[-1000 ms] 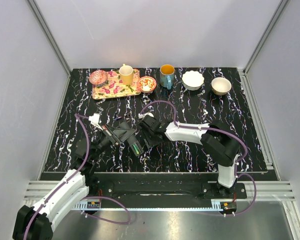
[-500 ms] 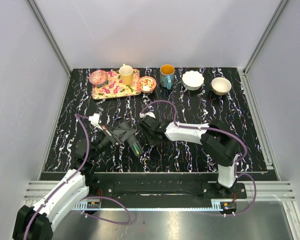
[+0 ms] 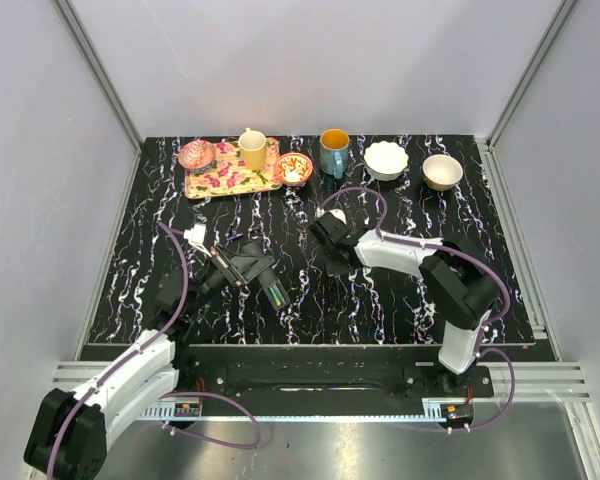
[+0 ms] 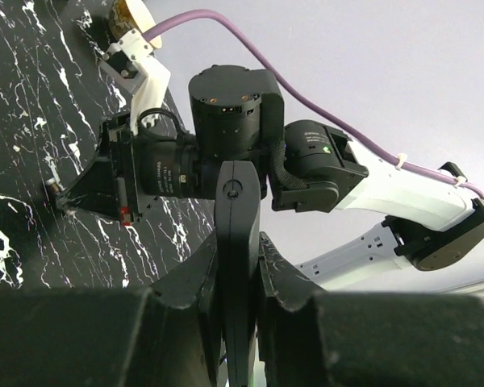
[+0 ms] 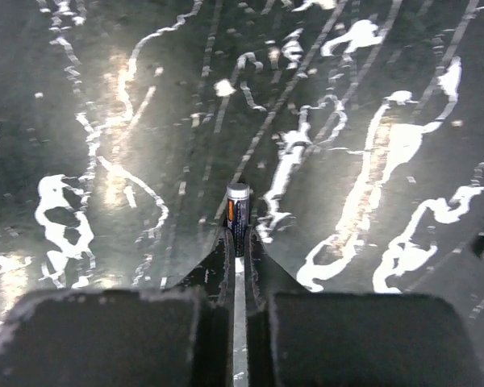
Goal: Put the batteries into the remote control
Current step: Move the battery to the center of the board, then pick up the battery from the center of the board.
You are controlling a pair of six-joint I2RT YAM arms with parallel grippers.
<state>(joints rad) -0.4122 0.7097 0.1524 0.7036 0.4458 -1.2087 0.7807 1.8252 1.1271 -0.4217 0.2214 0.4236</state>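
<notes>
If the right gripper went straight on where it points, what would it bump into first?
Probably the black table: the right gripper points down at it, and the battery it holds would touch first. Depth is unclear.

The left arm [image 3: 130,380] and right arm [image 3: 390,252] have white shells and black joints. A purple cable [image 4: 198,14] loops along each. The right gripper [image 5: 235,242] is matte black.

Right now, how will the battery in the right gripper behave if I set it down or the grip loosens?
The battery is a smooth little cylinder, so it would probably roll on the glossy table. The right gripper pinches only its near end, so it may pivot or slip. It looks rigid.
</notes>
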